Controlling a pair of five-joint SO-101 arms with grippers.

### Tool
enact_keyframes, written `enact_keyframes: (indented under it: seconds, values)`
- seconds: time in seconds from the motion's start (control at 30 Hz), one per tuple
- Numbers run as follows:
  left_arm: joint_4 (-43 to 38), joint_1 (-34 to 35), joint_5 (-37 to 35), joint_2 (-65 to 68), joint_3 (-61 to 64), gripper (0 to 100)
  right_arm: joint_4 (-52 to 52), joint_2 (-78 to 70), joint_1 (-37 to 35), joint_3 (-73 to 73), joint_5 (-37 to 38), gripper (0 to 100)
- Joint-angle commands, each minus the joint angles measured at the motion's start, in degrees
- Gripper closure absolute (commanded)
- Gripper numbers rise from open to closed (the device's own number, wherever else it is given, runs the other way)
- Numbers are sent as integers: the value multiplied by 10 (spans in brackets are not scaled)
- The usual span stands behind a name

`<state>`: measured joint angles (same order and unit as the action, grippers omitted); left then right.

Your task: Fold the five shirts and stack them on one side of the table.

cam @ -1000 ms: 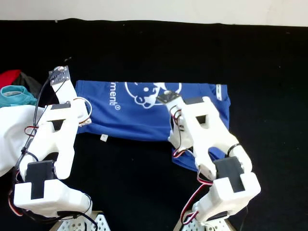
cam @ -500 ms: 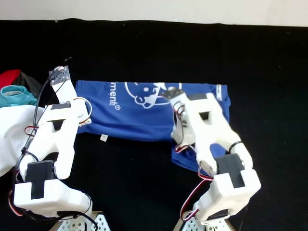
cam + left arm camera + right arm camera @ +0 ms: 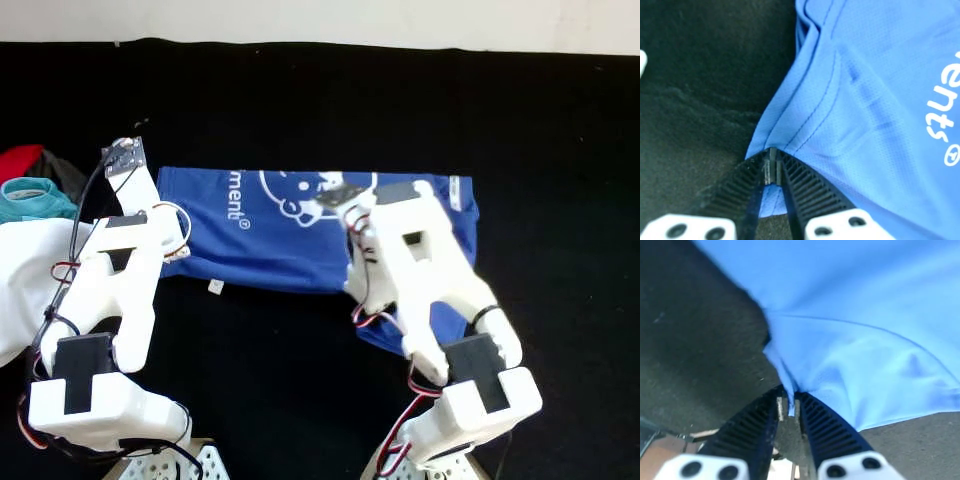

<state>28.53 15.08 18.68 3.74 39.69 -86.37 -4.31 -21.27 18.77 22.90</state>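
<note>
Black cloth covers the worktop [image 3: 300, 90], and at its left edge a white shirt [image 3: 15, 290], a teal shirt [image 3: 30, 200] and a red shirt [image 3: 18, 158] lie heaped. Just beside them the left gripper [image 3: 772, 170] is clamped on the stitched left edge of the blue shirt [image 3: 270, 240], which lies spread across the middle, print up. Further right, the right gripper [image 3: 788, 407] is pinched tight on a fold of the same shirt near its lower right part. To fold it well, I'd say both arms should lift together, keep the cloth taut and level between them, and lay the edge over squarely so neither side drags or bunches.
</note>
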Motion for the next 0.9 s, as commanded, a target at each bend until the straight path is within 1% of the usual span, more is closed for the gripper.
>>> enact_keyframes:
  seconds: [0.0, 0.17, 0.23, 0.33, 0.4, 0.43, 0.53, 0.63, 0.7, 0.8, 0.83, 0.87]
  values:
    - [-16, -1, -4, -3, -2, 990, -12, 25, -22, -20, 6, 993]
    - [-16, -1, -4, -3, -2, 990, -12, 24, -23, -19, 6, 984]
    - [-16, -1, -4, -3, -2, 990, -19, 24, -23, -19, 6, 939]
    - [-16, -1, -4, -3, -2, 990, -32, 28, -23, -21, 5, 838]
    - [-16, -1, -4, -3, -2, 990, -45, 29, -23, -27, 15, 805]
    - [-16, -1, -4, -3, -2, 990, -52, 30, -24, -34, 25, 804]
    - [-16, -1, -4, -3, -2, 990, -80, 29, -18, -71, 31, 804]
    - [-16, -1, -4, -3, -2, 990, -70, 24, 18, -98, 29, 805]
    - [-16, -1, -4, -3, -2, 990, -22, 22, 58, -98, 29, 846]
    - [-16, -1, -4, -3, -2, 990, 62, 4, 116, -56, 29, 990]
    - [-16, -1, -4, -3, -2, 990, 83, -10, 137, -42, 31, 994]
    - [-16, -1, -4, -3, -2, 990, 102, -28, 158, -30, 32, 974]
